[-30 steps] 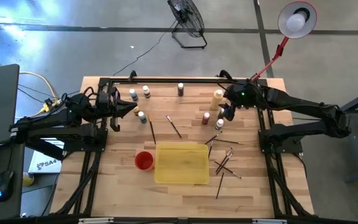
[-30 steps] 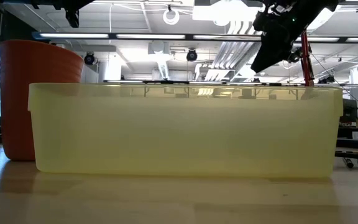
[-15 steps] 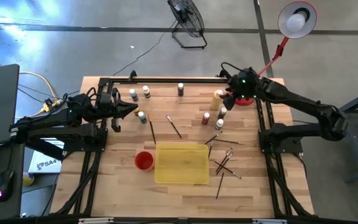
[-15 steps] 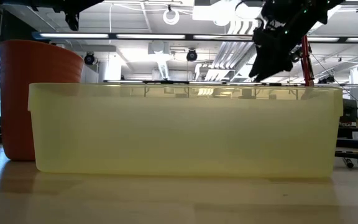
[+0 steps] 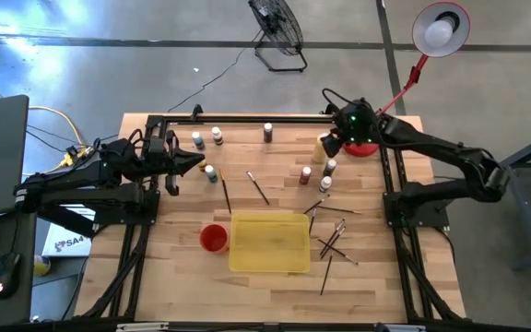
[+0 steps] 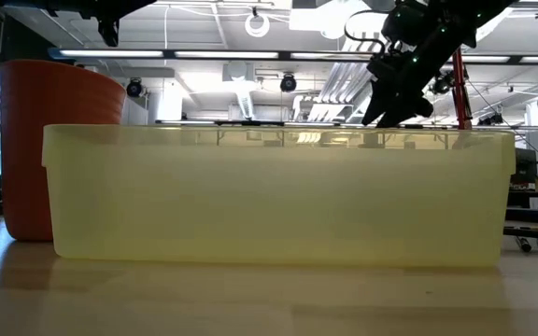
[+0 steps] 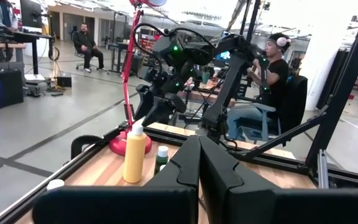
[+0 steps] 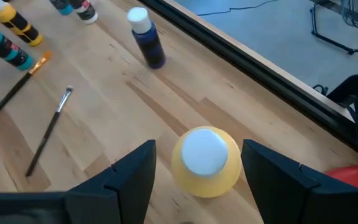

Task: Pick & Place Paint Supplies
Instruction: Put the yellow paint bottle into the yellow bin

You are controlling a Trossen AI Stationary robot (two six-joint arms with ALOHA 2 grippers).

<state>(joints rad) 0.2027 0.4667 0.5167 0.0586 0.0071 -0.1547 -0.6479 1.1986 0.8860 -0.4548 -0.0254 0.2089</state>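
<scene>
The large yellowish bottle [image 5: 323, 146] with a white cap [image 8: 205, 152] stands upright at the far right of the table. My right gripper [image 8: 197, 148] hangs open above it, slanting down, one finger on either side of the cap and touching nothing. Smaller paint bottles stand at the far left [image 5: 197, 140], the far middle [image 5: 267, 132] and right of centre [image 5: 305, 174]. Paintbrushes lie near the middle [image 5: 258, 187] and in a loose heap [image 5: 335, 240] at the right. My left gripper [image 5: 196, 163] waits shut above the table's left side.
A yellow tray [image 5: 268, 243] and a red cup [image 5: 214, 238] stand near the front middle. A red lamp base [image 5: 365, 146] sits just right of the yellowish bottle. A dark frame rail [image 5: 247, 120] runs along the far edge. People sit in the room beyond.
My right gripper has swung toward the table's far edge, from above the small bottles right of centre to above the yellowish bottle. It has rolled about its own line, sunk a little and stayed open.
</scene>
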